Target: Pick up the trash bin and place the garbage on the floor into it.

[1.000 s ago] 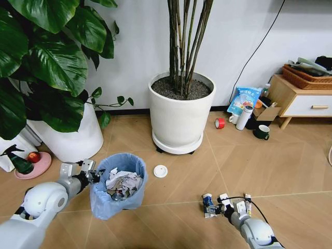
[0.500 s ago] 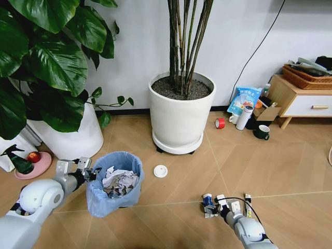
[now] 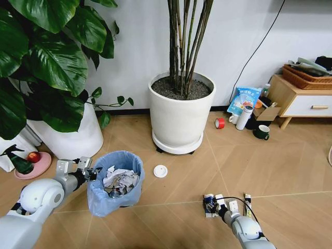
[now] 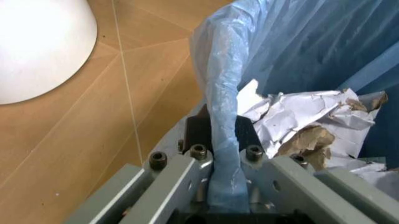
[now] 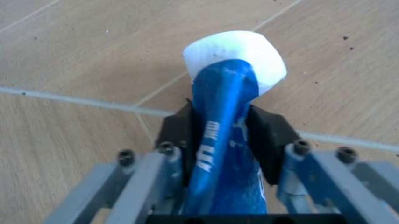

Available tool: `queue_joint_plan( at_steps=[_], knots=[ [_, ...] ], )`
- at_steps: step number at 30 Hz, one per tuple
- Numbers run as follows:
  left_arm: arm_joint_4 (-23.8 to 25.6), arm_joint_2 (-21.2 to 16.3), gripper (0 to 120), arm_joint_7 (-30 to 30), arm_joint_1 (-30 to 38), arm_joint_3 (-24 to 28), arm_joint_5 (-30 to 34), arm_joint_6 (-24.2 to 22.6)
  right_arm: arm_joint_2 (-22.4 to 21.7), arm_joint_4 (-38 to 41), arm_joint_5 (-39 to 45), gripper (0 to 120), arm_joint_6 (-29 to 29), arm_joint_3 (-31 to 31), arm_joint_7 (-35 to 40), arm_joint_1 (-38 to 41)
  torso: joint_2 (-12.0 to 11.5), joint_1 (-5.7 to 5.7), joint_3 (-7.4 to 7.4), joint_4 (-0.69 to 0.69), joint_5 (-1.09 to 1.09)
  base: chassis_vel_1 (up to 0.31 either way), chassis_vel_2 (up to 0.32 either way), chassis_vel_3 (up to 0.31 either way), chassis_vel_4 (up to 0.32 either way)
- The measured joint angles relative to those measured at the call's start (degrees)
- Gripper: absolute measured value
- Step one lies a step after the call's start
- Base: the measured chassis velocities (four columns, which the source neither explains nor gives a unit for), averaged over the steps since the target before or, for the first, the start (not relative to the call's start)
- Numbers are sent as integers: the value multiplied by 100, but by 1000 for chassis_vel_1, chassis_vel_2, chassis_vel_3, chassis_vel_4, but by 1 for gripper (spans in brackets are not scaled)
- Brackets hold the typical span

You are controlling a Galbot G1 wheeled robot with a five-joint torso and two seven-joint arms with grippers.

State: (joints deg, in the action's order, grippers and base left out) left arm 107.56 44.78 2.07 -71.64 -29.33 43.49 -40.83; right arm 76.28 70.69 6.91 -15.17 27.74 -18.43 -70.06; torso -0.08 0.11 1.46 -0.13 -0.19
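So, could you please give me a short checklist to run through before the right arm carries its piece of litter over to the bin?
1. Right gripper shut on the blue-white wrapper: not yet.
2. Left gripper shut on the trash bin rim: ok.
3. Bin mouth open, with room above the crumpled paper: ok.
4. Floor between wrapper and bin free of obstacles: ok.
5. White round lid still lying out on the floor: not ok.
6. Wrapper lifted off the floor: cannot tell.

Our head view looks down on the floor [image 3: 270, 171] (both wrist views sit close behind their jaws, floor shared).
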Motion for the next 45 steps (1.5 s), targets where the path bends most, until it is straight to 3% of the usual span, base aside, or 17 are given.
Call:
queue_joint_plan(
  at_steps=[10, 22, 28, 35, 39, 45],
  knots=[
    [25, -28, 0, -3, 3, 12, 16, 0, 29, 144, 4, 6, 8, 68, 74, -45, 0, 0, 0, 1, 2, 0, 0, 0, 0],
    [25, -50, 0, 4, 44, 73, 21, 0, -36, 1191, 174, 6, 92, 261, 162, -169, 0, 0, 0, 1, 1, 0, 0, 0, 0],
    [6, -90, 0, 19, 129, 126, 27, 2, -338, 2335, 567, 6, -85, 206, 217, -46, 0, 0, 0, 0, 1, 0, 0, 0, 0],
    [-7, -98, 0, 27, 233, 229, 26, 2, -1023, 3447, 1641, 6, -597, -344, 454, 532, 0, 0, 0, 1, 1, 0, 0, 0, 0],
    [-33, -163, 0, 47, 385, 339, 36, -24, -1603, 3809, 2494, 6, -890, -1244, 673, 1445, 0, 0, 1, 1, 1, 0, 0, 0, 0],
    [-85, -198, 0, 50, 512, 412, 64, -57, -1656, 3903, 2944, 6, -1018, -2037, 785, 2294, 0, 0, 1, 0, 1, 0, 0, 0, 0]
  ],
)
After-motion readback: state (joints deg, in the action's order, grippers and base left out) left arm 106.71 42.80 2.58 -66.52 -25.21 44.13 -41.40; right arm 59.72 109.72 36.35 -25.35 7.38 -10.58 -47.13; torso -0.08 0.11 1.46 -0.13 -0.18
